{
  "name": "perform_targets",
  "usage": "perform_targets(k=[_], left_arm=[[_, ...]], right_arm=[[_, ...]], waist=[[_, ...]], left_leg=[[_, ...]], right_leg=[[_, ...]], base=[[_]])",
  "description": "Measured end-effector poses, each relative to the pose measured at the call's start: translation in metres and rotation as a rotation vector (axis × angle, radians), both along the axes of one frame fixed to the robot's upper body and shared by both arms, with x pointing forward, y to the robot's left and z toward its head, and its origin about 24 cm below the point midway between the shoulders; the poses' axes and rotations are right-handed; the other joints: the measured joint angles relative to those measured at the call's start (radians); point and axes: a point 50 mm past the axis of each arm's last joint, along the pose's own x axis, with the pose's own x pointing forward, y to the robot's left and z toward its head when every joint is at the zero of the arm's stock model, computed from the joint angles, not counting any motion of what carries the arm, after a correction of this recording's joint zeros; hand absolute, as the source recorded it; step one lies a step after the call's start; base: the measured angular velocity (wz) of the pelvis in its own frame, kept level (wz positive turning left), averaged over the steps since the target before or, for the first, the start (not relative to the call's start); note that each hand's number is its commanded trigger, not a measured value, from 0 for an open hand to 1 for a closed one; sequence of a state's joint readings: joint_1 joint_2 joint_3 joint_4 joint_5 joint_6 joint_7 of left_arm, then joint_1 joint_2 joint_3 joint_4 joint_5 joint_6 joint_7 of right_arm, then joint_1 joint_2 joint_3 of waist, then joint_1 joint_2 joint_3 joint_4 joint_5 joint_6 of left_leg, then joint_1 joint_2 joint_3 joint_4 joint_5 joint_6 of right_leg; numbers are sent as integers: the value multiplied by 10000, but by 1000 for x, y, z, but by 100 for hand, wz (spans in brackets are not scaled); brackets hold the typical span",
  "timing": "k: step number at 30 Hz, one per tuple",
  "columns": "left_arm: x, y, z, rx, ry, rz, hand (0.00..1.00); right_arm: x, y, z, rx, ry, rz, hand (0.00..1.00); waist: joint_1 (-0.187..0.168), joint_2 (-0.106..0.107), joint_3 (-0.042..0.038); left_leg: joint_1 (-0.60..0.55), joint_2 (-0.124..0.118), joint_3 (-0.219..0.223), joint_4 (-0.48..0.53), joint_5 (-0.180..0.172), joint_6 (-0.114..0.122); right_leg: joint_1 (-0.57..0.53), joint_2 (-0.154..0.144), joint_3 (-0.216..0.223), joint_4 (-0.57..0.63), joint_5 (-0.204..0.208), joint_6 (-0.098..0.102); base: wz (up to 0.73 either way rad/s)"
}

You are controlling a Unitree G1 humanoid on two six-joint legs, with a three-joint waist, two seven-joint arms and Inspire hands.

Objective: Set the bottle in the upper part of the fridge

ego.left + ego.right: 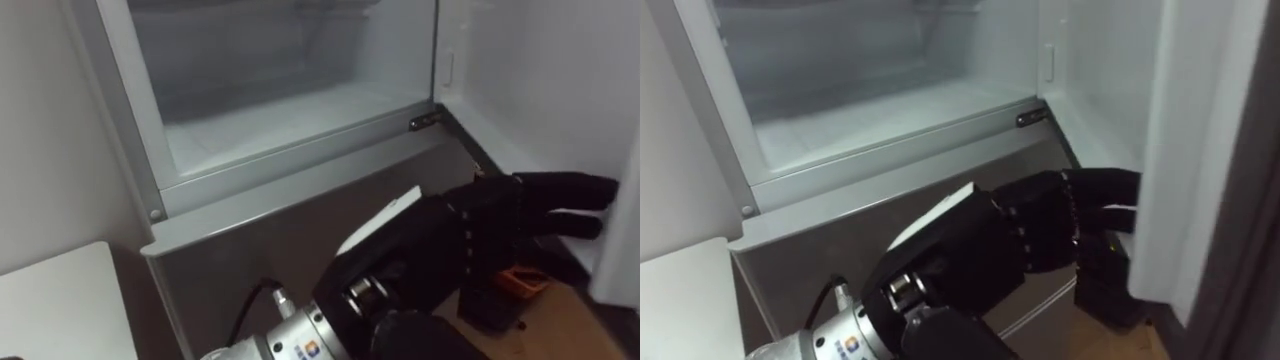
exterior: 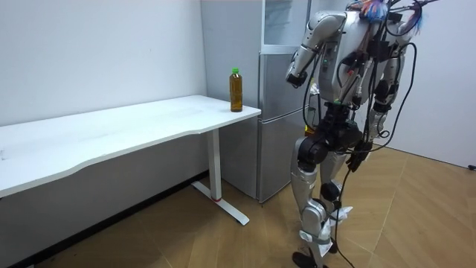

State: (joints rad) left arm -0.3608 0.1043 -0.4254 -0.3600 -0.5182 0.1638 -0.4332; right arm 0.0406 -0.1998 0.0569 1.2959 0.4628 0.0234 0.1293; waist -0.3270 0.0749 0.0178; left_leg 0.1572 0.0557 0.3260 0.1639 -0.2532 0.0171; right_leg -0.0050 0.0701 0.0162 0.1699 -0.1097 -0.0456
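Black, straight fingers of the left hand (image 1: 470, 230) reach across from the lower left and lie flat against the inner face of the white upper door (image 1: 560, 80), extended and holding nothing; it reads as a push to keep that door swung wide. Just behind the hand is the grey front of the lower fridge door (image 1: 280, 230), and above it the upper compartment (image 1: 280, 90) stands open, its pale floor bare, with a small dark hinge (image 1: 423, 122) at its right corner. In the room view the robot stands upright just before the fridge (image 2: 282, 112), and its right hand (image 2: 374, 123) hangs by its side, too small to tell how the fingers lie. Farther off, the bottle (image 2: 236, 89) stands upright on the corner of the white desk (image 2: 149, 123) nearest the fridge, in neither hand. With its green cap and amber fill nearly to the neck, it looks like smooth plastic: fairly weighty, stiff enough to squeeze lightly, probably slippery, and tall enough to tip if knocked. The straight middle of the body, below the shoulder, seems the best place to wrap the fingers, with the thumb opposite.
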Motion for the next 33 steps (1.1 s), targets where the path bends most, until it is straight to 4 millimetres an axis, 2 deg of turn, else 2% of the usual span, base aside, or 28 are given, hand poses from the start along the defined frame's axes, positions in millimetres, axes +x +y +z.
perform_targets(k=[6,13,22,28,33], left_arm=[[-4,-6,-2,142,-38,-448,0],[-5,-7,-4,314,-81,-786,0],[-4,-7,-7,400,27,-899,0],[-3,-7,-7,404,74,-785,0],[0,-2,-4,292,-5,-526,0]], right_arm=[[2,-1,0,-105,-3,22,0],[5,-1,1,-161,-64,-59,0],[4,0,0,-166,-60,-170,0],[-4,0,-1,-42,1,-456,0],[-6,0,-1,-51,25,-448,0]], waist=[[-3,146,-35],[31,271,-22],[-13,244,-17],[-7,132,10],[82,125,14]], left_leg=[[-49,9,29,12,4,-5],[-56,6,32,14,27,-40],[-60,17,44,32,72,-107],[-58,37,60,37,97,-148],[-152,43,21,40,97,-150]], right_leg=[[-71,10,-9,2,26,-34],[-107,63,116,14,76,-57],[-134,119,207,37,120,-116],[-140,177,328,43,90,-71],[-192,169,281,47,105,-60]], base=[[-3],[-2],[-1],[-1],[-1]])
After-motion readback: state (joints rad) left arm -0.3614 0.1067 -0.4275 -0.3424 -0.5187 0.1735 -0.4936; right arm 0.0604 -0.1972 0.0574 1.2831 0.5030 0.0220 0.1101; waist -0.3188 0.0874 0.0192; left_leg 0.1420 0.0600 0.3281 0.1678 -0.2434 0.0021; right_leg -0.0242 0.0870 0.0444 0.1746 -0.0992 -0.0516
